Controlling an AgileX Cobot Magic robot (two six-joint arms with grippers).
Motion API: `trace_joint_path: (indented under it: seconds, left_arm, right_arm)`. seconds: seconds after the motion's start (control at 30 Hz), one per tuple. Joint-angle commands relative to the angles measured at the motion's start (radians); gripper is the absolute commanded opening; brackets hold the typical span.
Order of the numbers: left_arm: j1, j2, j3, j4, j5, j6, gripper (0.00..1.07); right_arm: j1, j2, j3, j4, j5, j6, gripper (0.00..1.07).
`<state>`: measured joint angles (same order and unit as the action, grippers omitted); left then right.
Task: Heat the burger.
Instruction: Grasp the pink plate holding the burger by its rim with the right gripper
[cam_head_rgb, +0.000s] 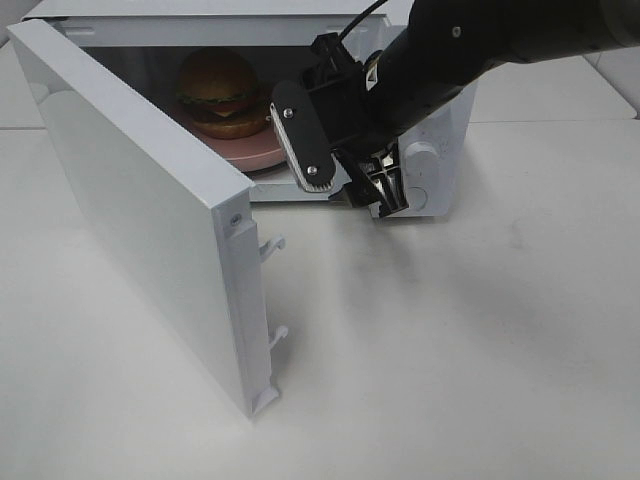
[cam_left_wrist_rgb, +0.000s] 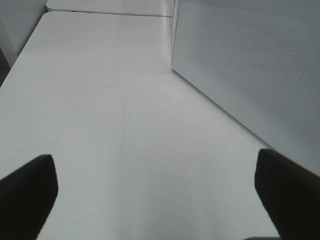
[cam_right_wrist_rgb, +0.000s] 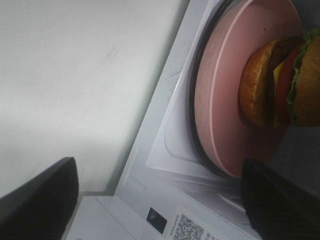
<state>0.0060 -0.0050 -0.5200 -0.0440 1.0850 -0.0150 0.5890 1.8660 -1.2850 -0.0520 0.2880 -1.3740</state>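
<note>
The burger (cam_head_rgb: 218, 90) sits on the pink plate (cam_head_rgb: 255, 153) inside the microwave (cam_head_rgb: 442, 150), upper centre. The right gripper (cam_head_rgb: 348, 188), fingers wide apart and empty, hangs at the opening and is best backed clear first. The left gripper (cam_left_wrist_rgb: 157, 195), likewise spread and empty beside the door (cam_head_rgb: 140, 200), can then push it shut.

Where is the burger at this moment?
In the exterior high view the burger sits on the pink plate inside the open microwave, upper left of centre, behind its swung-out door.
</note>
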Motion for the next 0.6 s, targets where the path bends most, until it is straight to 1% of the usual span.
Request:
trace_joint_path:
  seconds: [0.03, 0.1, 0.6]
  left_arm:
    - [0.001, -0.015, 0.003, -0.009, -0.014, 0.0, 1.0]
    - [0.001, -0.015, 0.003, -0.009, -0.014, 0.0, 1.0]
    - [0.001, -0.015, 0.003, -0.009, -0.014, 0.0, 1.0]
  right_arm:
    - [0.002, 0.014, -0.021, 0.005, -0.001, 0.019, 0.85]
    - [0.013, 0.036, -0.044, 0.005, -0.004, 0.03, 0.85]
    - [0.013, 0.136, -0.14, 0.006, -0.011, 0.067, 0.84]
